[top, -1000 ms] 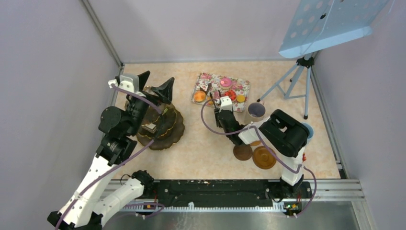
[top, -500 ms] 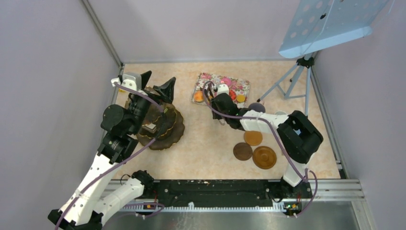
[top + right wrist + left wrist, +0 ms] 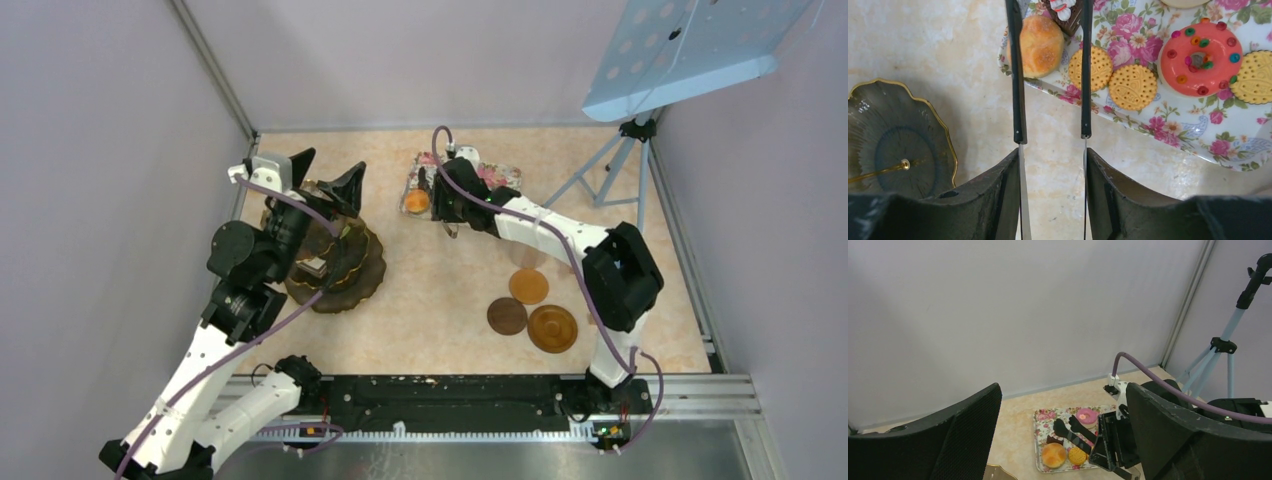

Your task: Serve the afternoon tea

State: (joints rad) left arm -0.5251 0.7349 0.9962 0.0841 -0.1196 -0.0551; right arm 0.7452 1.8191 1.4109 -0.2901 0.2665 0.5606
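The rose-patterned tray (image 3: 1168,107) holds a bun (image 3: 1040,45), round orange biscuits (image 3: 1134,86), a red doughnut (image 3: 1198,52) and a chocolate cake piece (image 3: 1068,10). My right gripper (image 3: 1052,155) is partly open on the black tongs (image 3: 1018,75), whose arms stand apart and reach over the tray's near corner, either side of the chocolate piece. In the top view the right gripper (image 3: 452,200) is at the tray's (image 3: 505,170) left end. My left gripper (image 3: 325,180) is open and empty above the tiered stand (image 3: 350,265). The mugs and the cup are hidden.
Three round brown coasters (image 3: 528,286) lie right of centre near the front. A blue tripod (image 3: 620,160) stands at the back right. The stand's gold-rimmed plate (image 3: 898,145) lies left of the tongs. The left wrist view shows a pink doughnut (image 3: 1087,415) on the tray.
My right arm has risen at the tray, carrying the tongs over its left end. The left arm has barely moved.
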